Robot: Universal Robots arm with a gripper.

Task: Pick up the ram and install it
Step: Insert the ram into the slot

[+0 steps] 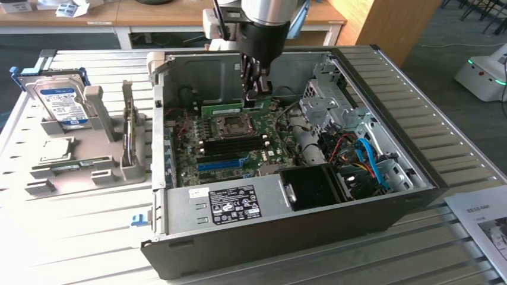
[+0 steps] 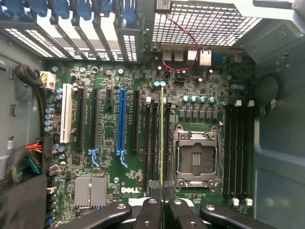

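The ram (image 1: 224, 110) is a thin green stick held inside the open computer case (image 1: 412, 178), near its back wall. My gripper (image 1: 253, 102) reaches down into the case and is shut on the ram's end. In the wrist view the ram (image 2: 162, 138) shows edge-on as a narrow yellow-green line running out from between my gripper (image 2: 162, 207) fingers. It lies along the black memory slots (image 2: 155, 143) beside the CPU socket (image 2: 196, 160). Whether it touches a slot I cannot tell.
The motherboard (image 1: 230, 142) carries a blue slot strip (image 1: 220, 163) and more black slots (image 2: 237, 152) beyond the socket. Cables (image 1: 364, 157) and a drive cage (image 1: 325, 98) fill the case's right side. Outside on the exterior view's left, a grey holder (image 1: 99, 119) carries a hard drive (image 1: 63, 101).
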